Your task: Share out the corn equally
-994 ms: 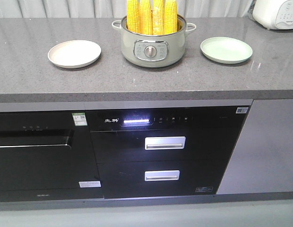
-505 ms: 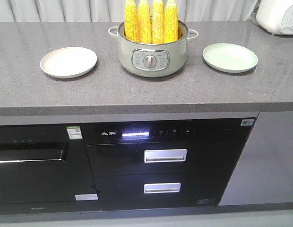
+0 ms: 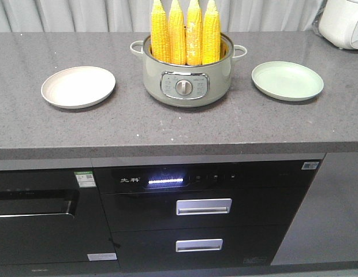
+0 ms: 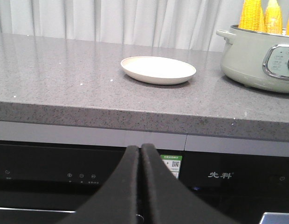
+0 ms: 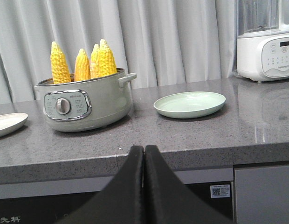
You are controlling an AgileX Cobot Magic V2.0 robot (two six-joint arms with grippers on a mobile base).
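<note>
Corn: you have four husked yellow corn cobs (image 3: 186,32) standing upright, points up, packed side by side in the pale green round electric pot (image 3: 209,92) at the middle of the grey speckled stone counter (image 3: 167,130).
Left plate: the beige round plate (image 3: 78,86) sits on the counter well apart from the pot on your left side, with nothing on it.
Right plate: the pale green round plate (image 3: 287,81) sits on the opposite side of the pot, also bare.
Left gripper (image 4: 141,146): clenched on nothing, black fingers pressed together, low in front of the counter edge and facing the beige plate.
Right gripper (image 5: 144,148): clenched and empty too, a little above counter height, looking at the pot and the green plate.
Done: nothing yet, by the look of it; every cob is in the pot.
Left: an equal split should mean two cobs on each plate, so all four transfers remain.
Next: you will likely need to move an arm in over the counter, spread its jaws and take an outer cob near its tip; the cobs touch, so a neighbour may tip.
</note>
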